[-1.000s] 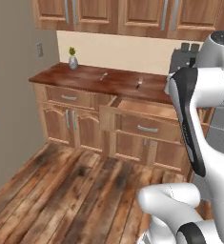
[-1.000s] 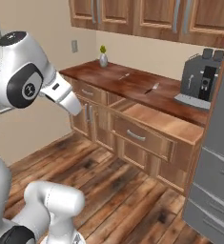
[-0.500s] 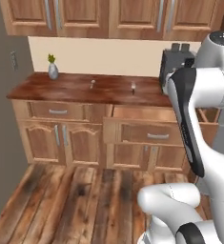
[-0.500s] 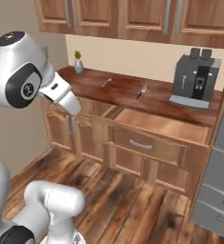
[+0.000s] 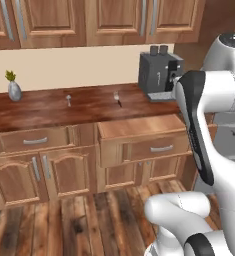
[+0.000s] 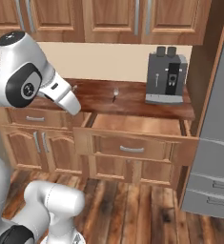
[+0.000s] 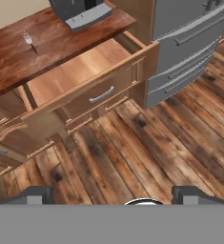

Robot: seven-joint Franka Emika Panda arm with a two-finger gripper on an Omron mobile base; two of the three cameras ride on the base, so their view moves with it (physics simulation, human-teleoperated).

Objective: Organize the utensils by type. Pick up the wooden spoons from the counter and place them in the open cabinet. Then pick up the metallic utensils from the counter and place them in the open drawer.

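I had the gripper (image 7: 111, 198) wide open and empty, hanging over the floor in front of the open drawer (image 7: 80, 71). Two small utensils lay on the counter (image 5: 89, 107), one (image 5: 68, 100) left, one (image 5: 117, 97) near the coffee machine (image 5: 159, 75). I couldn't tell wood from metal, so I risked grabbing the wrong one.

You are facing the counter (image 5: 49, 111), a long dark reddish-brown top with swirling grain. On it you see a small grey vase with a plant (image 5: 13, 89) at the far left, two small utensils (image 5: 68, 99) (image 5: 117, 97) lying apart near the middle, and a grey coffee machine (image 5: 159, 75) at the right end.
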